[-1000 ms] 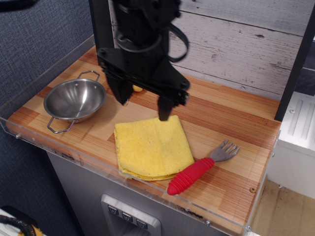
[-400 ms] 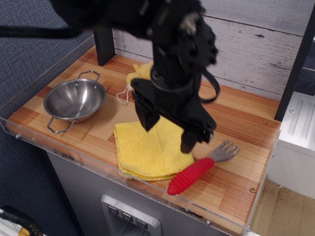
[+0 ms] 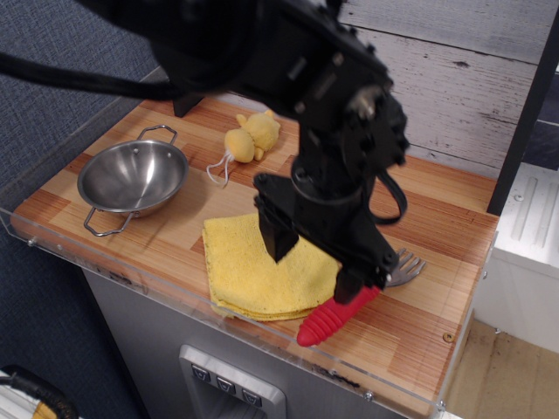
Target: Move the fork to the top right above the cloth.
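The fork lies on the wooden table near the front right, its red ribbed handle (image 3: 327,322) pointing front-left and its grey tined head (image 3: 404,266) to the right. The folded yellow cloth (image 3: 249,273) lies flat just left of it. My black gripper (image 3: 316,262) is open and empty, low over the cloth's right edge and the upper part of the fork's handle. One finger (image 3: 278,234) is over the cloth; the other (image 3: 354,285) is at the handle and hides its middle. I cannot tell whether it touches.
A steel bowl (image 3: 131,178) with two handles stands at the left. A small yellow plush toy (image 3: 251,135) lies behind the cloth. A clear acrylic rim (image 3: 131,278) runs along the table's front edge. A wooden plank wall (image 3: 454,78) stands at the back.
My gripper has moved forward, right and down, from behind the cloth to over the fork's handle. The plush toy is now uncovered. The fork, cloth and bowl have not moved.
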Controlling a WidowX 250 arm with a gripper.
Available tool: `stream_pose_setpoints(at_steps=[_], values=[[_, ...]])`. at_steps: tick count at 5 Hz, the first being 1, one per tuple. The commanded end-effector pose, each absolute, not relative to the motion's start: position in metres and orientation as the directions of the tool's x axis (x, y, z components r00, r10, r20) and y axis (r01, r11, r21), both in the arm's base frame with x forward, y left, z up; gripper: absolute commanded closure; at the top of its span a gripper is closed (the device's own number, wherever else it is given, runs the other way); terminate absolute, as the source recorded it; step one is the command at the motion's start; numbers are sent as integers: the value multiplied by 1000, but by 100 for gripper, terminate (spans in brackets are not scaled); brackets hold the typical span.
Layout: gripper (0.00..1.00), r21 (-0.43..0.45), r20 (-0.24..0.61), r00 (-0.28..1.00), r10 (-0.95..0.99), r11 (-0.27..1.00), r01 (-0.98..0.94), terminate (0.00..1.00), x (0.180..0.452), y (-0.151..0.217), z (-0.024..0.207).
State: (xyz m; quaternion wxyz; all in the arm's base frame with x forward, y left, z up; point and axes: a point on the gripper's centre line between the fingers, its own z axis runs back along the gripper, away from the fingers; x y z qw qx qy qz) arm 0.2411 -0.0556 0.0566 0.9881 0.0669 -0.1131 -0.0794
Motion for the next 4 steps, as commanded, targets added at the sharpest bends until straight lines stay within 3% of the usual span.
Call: stream_pose_setpoints(at_steps=[1,2,3,4], values=[[0,156,197,961,-194,974,165,0,238,-66,43],[0,149,182,960,-215,971,189,0,236,-73,36],[100,153,171,960,-220,969,195,0,232,-74,31],[100,172,178,960,-217,967,186,0,230,-71,31]])
